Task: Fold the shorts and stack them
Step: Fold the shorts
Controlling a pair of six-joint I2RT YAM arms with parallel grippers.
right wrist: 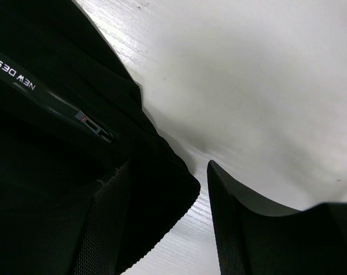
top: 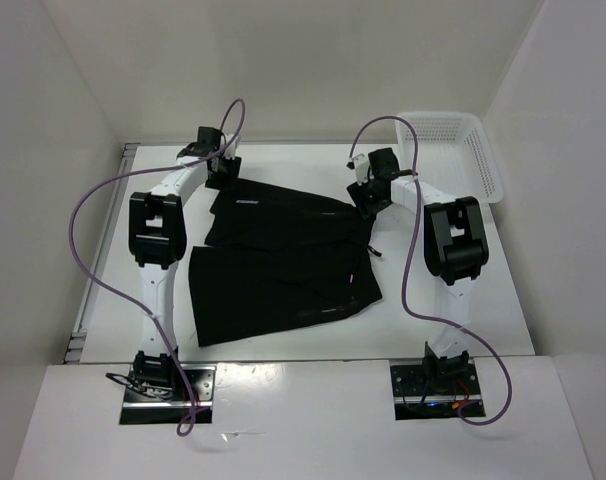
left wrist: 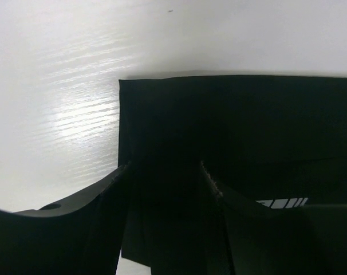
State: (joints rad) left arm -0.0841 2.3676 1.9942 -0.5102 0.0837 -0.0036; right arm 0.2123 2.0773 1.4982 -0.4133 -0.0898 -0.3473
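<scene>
The black shorts (top: pixel 283 280) lie spread flat on the white table (top: pixel 283 165), with a smaller far part overlapping a wider near part. My left gripper (top: pixel 223 172) is at their far left corner. In the left wrist view its jaws (left wrist: pixel 164 166) stand apart, low over the shorts (left wrist: pixel 236 126), with dark cloth filling the gap. My right gripper (top: pixel 368 195) is at the far right corner. Its jaws (right wrist: pixel 169 166) are open around a rounded cloth corner (right wrist: pixel 162 189), and bare table shows beside the right finger (right wrist: pixel 242 229). White lettering and a zip pull (right wrist: pixel 87 123) mark the shorts.
A white mesh basket (top: pixel 463 150) stands at the back right corner, just beyond the right arm. Pale walls close in the table on the left, back and right. Purple cables loop from both arms.
</scene>
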